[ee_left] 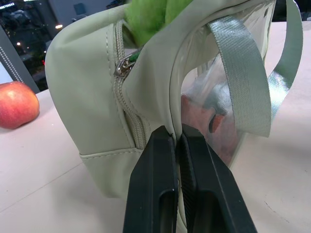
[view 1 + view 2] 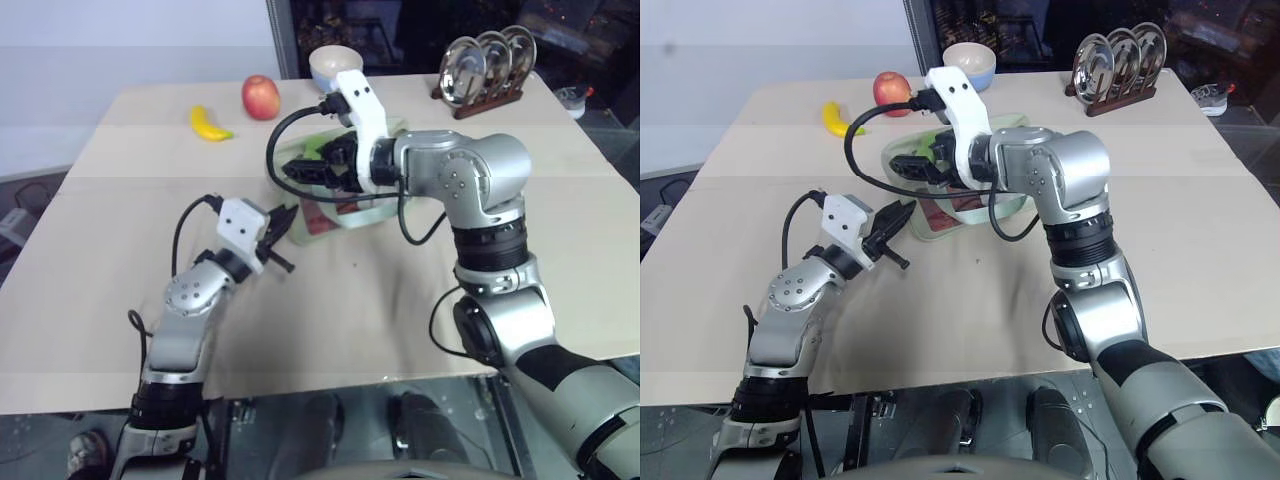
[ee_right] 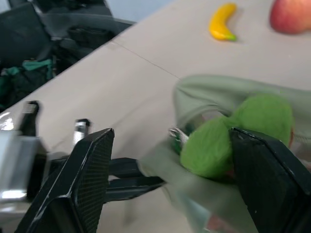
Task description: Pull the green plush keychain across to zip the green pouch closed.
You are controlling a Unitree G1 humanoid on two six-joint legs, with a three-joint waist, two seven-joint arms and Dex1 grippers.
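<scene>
**The pouch is held, the zipper is not pulled yet**

The green pouch (image 1: 92,92) lies on the table (image 2: 480,330), with the apple (image 2: 260,97) and the banana (image 2: 211,124) behind it. The left gripper (image 1: 177,141) is pinched tight on the near end of the pouch, right on the seam beside the clear front. That keeps the pouch from sliding.

The green plush keychain (image 3: 233,133) sits on top of the pouch, at the end where the zipper pull (image 1: 124,65) is. The right gripper (image 3: 172,160) is open wide around the keychain. One finger touches the fuzzy ball or is just beside it; the other finger is well apart from it. The gripper does not hold the keychain yet.

So one part looks done: the pouch is held. What is left is to close on the keychain and pull it along the top of the pouch.

The table around the pouch is mostly bare. The bowl (image 2: 334,66) stands just behind the pouch, and the plate rack (image 2: 487,68) is well apart from it. The table edges are far from the pouch. The strap (image 1: 243,82) loops beside the zipper and might get in the way.
</scene>
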